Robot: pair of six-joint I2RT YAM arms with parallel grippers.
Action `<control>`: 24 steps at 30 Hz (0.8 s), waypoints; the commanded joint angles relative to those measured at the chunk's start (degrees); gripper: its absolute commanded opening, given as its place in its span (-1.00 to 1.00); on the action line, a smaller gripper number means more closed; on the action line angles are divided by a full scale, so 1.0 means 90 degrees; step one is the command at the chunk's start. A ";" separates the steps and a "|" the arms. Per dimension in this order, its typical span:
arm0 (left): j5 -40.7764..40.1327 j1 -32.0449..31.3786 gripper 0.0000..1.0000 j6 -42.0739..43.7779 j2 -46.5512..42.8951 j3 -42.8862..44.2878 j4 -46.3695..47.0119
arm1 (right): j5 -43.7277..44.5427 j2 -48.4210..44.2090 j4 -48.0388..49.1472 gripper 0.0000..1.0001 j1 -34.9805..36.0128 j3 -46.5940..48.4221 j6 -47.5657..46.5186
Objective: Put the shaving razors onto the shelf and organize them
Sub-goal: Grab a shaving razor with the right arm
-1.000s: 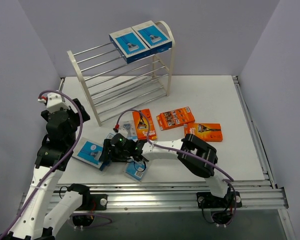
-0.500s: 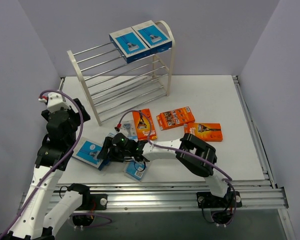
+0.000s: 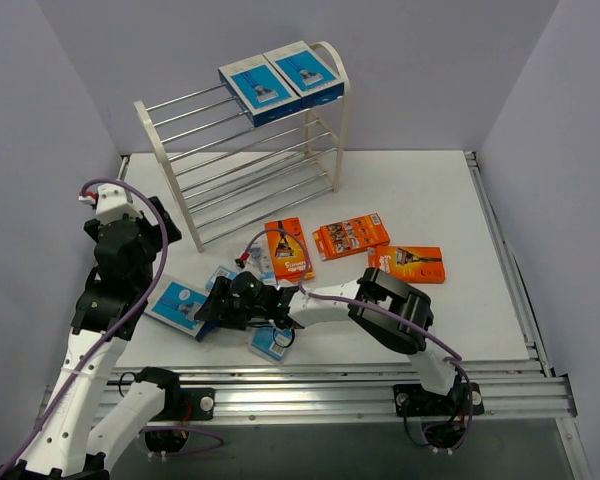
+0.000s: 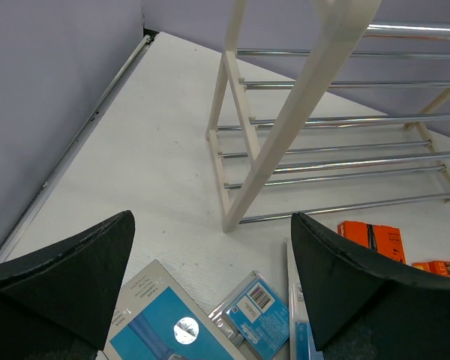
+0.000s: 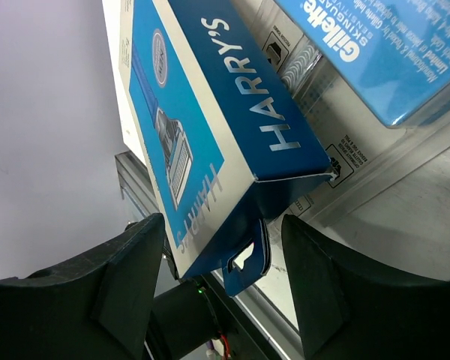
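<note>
My right gripper [image 5: 225,232] straddles one end of the blue box [image 5: 210,127] in front of the shelf [image 3: 170,190], the box's long axis running away from me, jaws half-wide, and I cannot tell if they grip

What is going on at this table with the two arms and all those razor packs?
The right gripper reaches across to the left side of the table, its open jaws straddling the end of a blue box that lies there, not yet clamped. The left gripper hangs open and empty near the foot of the shelf. Two blue boxes already sit on its top tier. The orange packs and clear blister packs lie on the table.
</note>
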 commanded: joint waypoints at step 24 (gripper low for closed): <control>0.0004 -0.0022 0.88 0.0084 0.0101 0.0215 0.0076 | -0.0180 0.0340 0.1052 0.04 -0.0075 -0.0138 0.0586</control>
